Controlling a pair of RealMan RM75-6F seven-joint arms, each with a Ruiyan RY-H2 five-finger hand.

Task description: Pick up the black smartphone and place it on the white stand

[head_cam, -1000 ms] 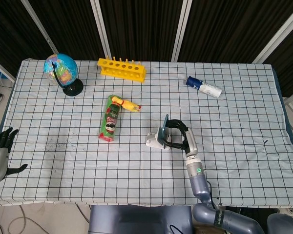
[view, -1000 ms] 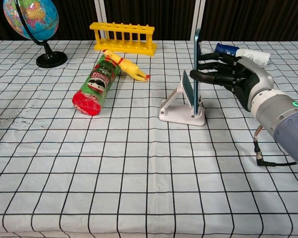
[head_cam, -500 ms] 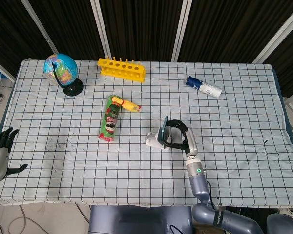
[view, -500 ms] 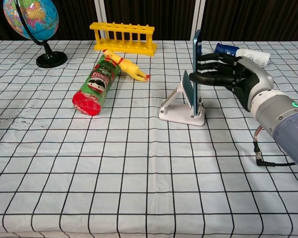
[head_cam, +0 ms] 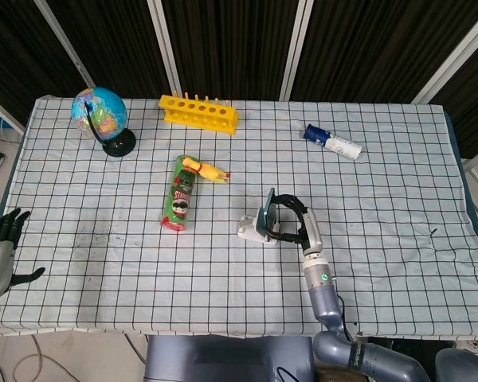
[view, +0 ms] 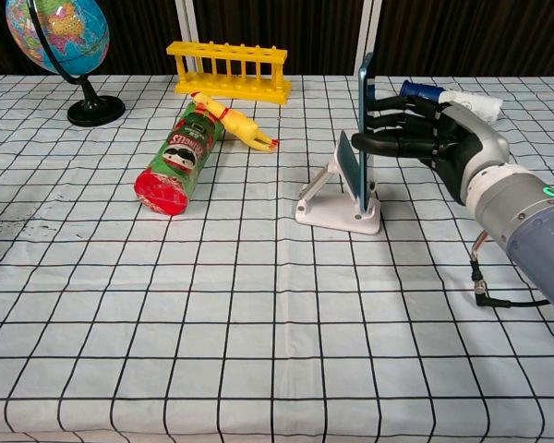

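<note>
One risk noted: black smartphone (view: pixel 364 129), upright on edge in white stand (view: pixel 337 205), gripped by right hand (view: pixel 425 138); left hand (head_cam: pixel 1 243) spread, empty; uneven release likely to topple phone.

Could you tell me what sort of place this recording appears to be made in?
Probably a robotics lab or test bench: a table under a white black-gridded cloth, dark corrugated panels behind, and unrelated props such as a small desk globe, a yellow plastic test-tube rack and a green crisp can.
</note>
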